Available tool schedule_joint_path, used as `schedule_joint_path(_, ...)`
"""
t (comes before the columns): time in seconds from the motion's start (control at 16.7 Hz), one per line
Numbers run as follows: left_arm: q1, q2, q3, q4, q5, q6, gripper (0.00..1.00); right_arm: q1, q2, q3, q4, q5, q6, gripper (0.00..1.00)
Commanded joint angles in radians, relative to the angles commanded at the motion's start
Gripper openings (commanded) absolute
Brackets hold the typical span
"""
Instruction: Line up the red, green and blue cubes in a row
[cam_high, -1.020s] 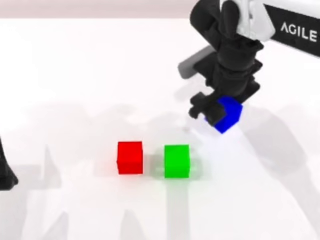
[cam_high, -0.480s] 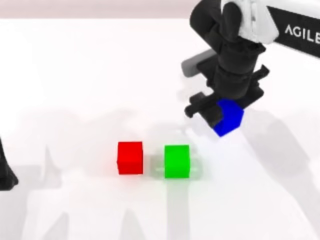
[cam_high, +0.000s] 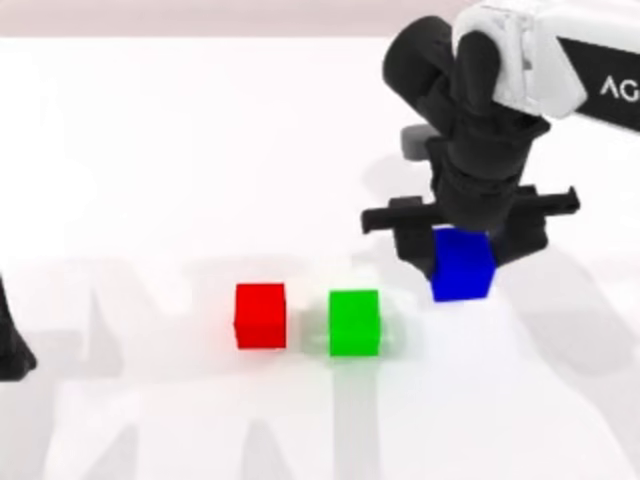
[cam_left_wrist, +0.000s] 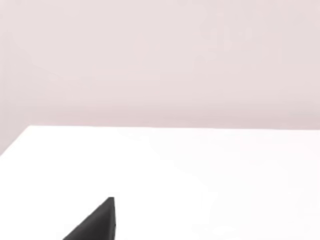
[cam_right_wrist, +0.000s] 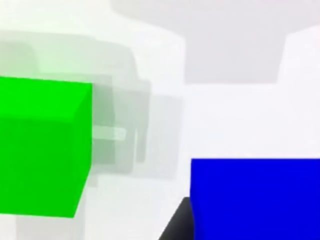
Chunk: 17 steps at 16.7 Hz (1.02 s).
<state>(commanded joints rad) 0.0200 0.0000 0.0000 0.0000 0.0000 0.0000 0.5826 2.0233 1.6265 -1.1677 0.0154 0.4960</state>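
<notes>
The red cube (cam_high: 260, 315) and the green cube (cam_high: 354, 322) rest side by side on the white table, a small gap between them. My right gripper (cam_high: 462, 252) is shut on the blue cube (cam_high: 462, 266), which hangs just right of the green cube and slightly farther back. Its sides are square with the other two. In the right wrist view the blue cube (cam_right_wrist: 255, 200) fills the corner against one black finger (cam_right_wrist: 177, 226), with the green cube (cam_right_wrist: 40, 145) beside it. My left arm (cam_high: 10, 350) is parked at the table's left edge.
The white table (cam_high: 150, 150) stretches bare behind and to the left of the cubes. The left wrist view shows only a black finger tip, the table (cam_left_wrist: 200, 175) and a pale wall beyond its far edge.
My right gripper has turned and moved forward with the blue cube, which now sits square to the others and closer to the green one. Red and green cubes have not moved.
</notes>
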Motion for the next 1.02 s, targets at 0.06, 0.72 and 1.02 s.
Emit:
schedule_joint_path(0.06,0.000,0.000,0.000,0.000,0.000,0.000,1.00,0.004,-0.016,-0.016,0.004,0.001,0.042,0.00)
schedule_joint_path(0.72,0.000,0.000,0.000,0.000,0.000,0.000,1.00,0.009,-0.023,-0.094,0.085,0.003,0.101,0.00)
schedule_joint_path(1.02,0.000,0.000,0.000,0.000,0.000,0.000,1.00,0.014,0.024,-0.214,0.256,0.004,0.106,0.00)
